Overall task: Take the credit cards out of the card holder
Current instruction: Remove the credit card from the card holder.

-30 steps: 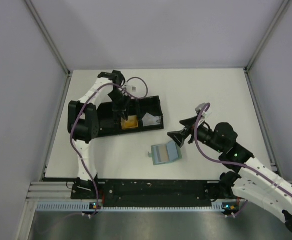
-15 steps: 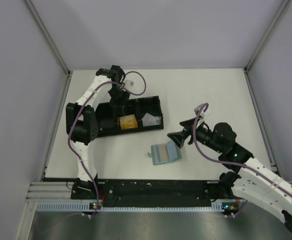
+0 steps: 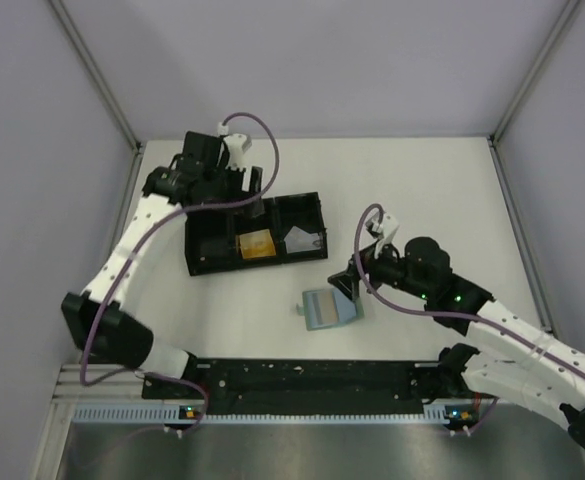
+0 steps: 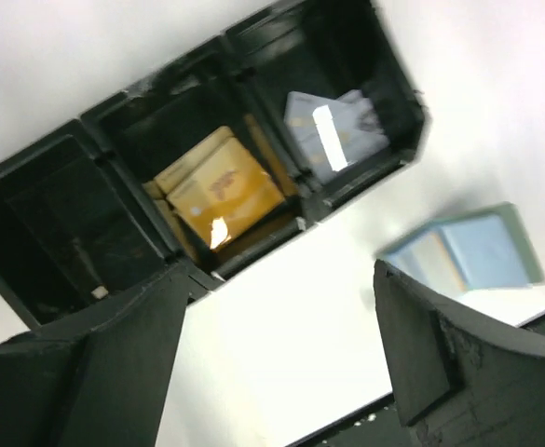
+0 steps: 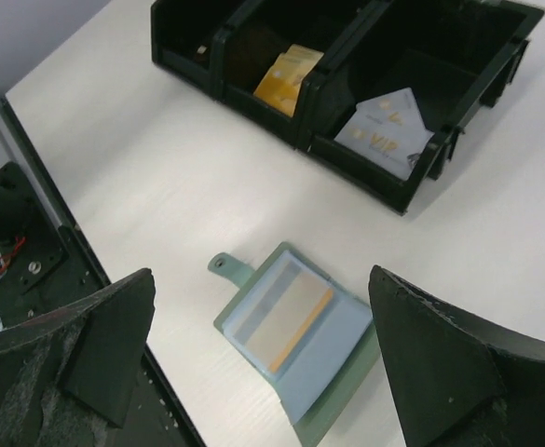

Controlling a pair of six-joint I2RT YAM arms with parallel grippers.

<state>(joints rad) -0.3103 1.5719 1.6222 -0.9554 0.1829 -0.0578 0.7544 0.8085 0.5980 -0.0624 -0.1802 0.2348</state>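
The card holder [image 3: 329, 308] lies open and flat on the white counter [image 3: 422, 180], on the near side of the long black tray [image 3: 204, 240] and apart from it, roughly in front of the tray's right compartment. Its small tab points away from the right arm. A striped card [image 5: 281, 326], grey and orange, shows in one of its panels.

In the tray's middle compartment sit tan-gold cards [image 3: 256, 244], stacked slightly askew. A silvery card [image 3: 302, 238] leans in the right compartment, and the left compartment holds only a tiny pale speck. The tray's upright walls fence these cards in on all sides.

The left gripper [image 3: 244, 190] hangs over the far rim of the tray, above the middle compartment. Its jaws are spread and hold nothing. The right gripper [image 3: 352, 280] hovers off the tray's near right corner, well above the gap between the tray and the holder. Its jaws are likewise spread wide and empty, framing the holder in the wrist view. Purple cables [image 3: 262, 150] loop over both arms.
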